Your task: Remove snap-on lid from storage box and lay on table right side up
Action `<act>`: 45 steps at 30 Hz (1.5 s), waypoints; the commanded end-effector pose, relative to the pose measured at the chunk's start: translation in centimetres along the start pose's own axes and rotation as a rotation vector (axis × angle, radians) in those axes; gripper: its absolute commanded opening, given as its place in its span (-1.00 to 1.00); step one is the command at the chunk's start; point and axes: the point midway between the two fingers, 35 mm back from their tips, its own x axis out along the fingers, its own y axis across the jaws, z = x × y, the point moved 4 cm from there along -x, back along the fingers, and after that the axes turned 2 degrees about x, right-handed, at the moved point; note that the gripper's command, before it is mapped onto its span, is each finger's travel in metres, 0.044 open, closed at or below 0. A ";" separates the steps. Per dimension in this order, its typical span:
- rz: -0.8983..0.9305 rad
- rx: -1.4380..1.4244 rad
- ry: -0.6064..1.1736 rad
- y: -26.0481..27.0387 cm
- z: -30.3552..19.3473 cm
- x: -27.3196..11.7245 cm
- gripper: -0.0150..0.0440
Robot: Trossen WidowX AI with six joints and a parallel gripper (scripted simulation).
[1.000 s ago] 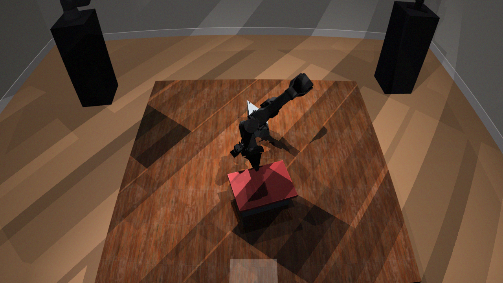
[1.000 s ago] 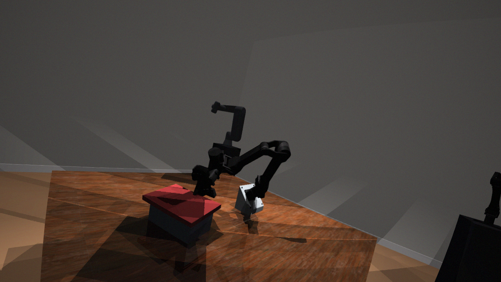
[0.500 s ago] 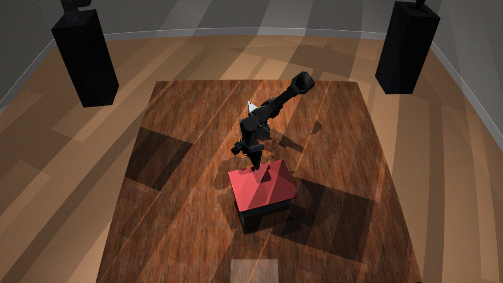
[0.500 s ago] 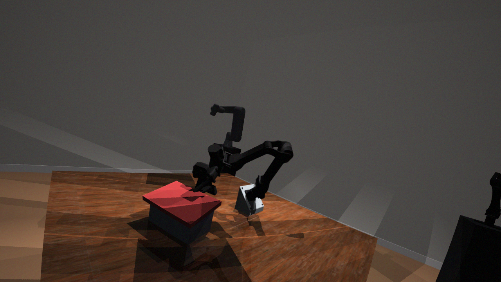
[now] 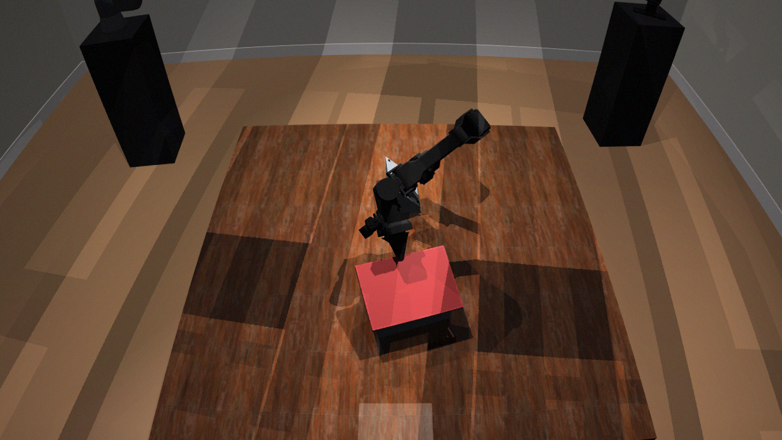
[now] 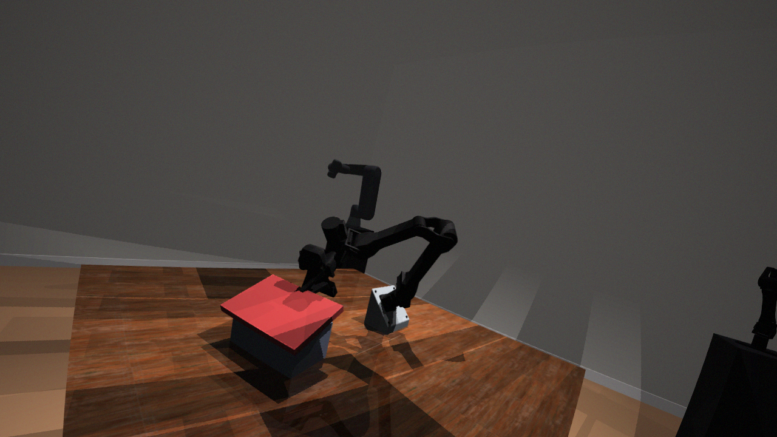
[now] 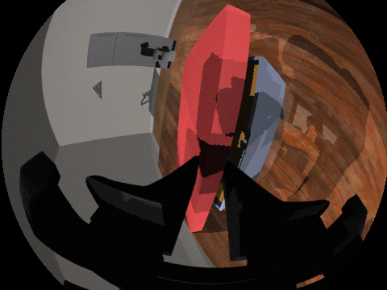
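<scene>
Above one box (image 5: 412, 326) (image 6: 266, 348) (image 7: 268, 110), one gripper (image 5: 401, 259) (image 6: 298, 289) (image 7: 211, 163) grips one red lid (image 5: 410, 293) (image 6: 282, 315) (image 7: 218, 80) by its edge.

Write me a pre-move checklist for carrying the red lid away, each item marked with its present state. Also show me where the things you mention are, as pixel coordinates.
1. Gripper (image 5: 401, 261) (image 6: 300, 289) (image 7: 211, 163) shut on the red lid (image 5: 410, 289) (image 6: 282, 312) (image 7: 234, 36): ok.
2. Grip at the lid's edge, one finger above and one below: ok.
3. Storage box (image 5: 412, 325) (image 6: 260, 343) (image 7: 266, 113) standing on the table (image 5: 519, 219) (image 6: 135, 320) (image 7: 339, 161): ok.
4. Lid wholly free of the box, all round: cannot tell.
5. Lid laid on the table: not ok, it is over the box.
</scene>
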 end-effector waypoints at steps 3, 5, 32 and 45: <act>0.007 -0.012 -0.002 1.1 -0.1 -0.4 -0.49; 0.007 -0.012 -0.002 1.4 -0.1 -0.5 -0.49; 0.007 -0.013 -0.002 5.8 -0.3 -0.7 -0.49; 0.007 -0.013 -0.002 7.3 -0.4 -1.5 -0.49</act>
